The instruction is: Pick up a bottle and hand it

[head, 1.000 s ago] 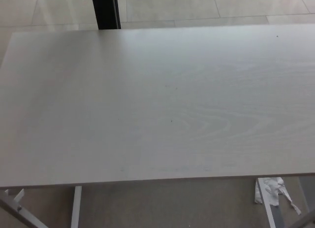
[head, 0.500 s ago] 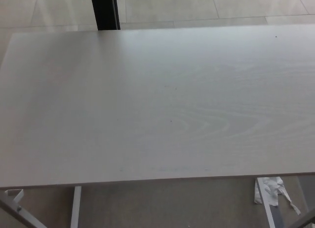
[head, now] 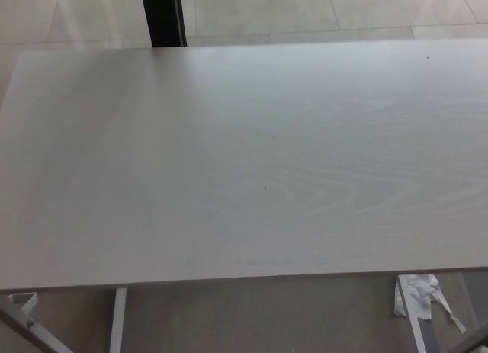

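Note:
A pale wood-grain table (head: 244, 162) fills most of the head view. No bottle shows anywhere on it or around it. Neither of my hands nor any part of my arms is in view.
A black upright post (head: 162, 15) stands beyond the table's far edge on the tiled floor. White table legs (head: 117, 319) show below the near edge. A crumpled white scrap (head: 421, 293) lies on the floor at the lower right.
The whole picture has shifted very slightly, so the camera moved a little. Nothing on the table has changed.

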